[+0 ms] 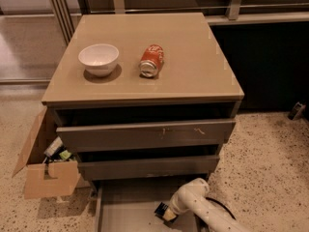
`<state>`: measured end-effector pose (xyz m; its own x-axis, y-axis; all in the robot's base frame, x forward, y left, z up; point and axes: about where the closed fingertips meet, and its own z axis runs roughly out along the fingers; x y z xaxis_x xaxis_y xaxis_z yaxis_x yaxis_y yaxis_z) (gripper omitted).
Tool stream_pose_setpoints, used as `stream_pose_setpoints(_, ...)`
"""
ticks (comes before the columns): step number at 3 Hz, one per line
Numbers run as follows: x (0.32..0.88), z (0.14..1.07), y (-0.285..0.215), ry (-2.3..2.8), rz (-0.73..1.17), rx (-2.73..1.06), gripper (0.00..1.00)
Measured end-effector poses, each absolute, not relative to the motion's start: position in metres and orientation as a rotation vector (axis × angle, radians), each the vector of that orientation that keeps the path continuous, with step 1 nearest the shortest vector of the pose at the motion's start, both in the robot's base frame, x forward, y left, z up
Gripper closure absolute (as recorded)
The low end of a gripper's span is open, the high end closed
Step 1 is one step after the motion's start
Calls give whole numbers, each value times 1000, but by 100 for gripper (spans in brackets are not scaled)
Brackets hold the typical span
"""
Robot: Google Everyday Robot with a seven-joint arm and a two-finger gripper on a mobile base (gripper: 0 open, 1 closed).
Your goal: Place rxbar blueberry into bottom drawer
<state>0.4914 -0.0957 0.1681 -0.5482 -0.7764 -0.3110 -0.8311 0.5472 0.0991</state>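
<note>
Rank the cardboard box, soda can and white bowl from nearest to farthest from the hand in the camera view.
The hand is low over the open bottom drawer.
1. Cardboard box, on the floor at left.
2. Soda can, lying mid cabinet top.
3. White bowl, same top, farther left.
</note>
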Motion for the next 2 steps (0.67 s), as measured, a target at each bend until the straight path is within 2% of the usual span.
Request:
stream_pose_setpoints(1, 494, 159, -94, 2564, 366, -1328, 100)
stream_pose_setpoints(2, 494, 157, -94, 2566, 370, -1322, 89)
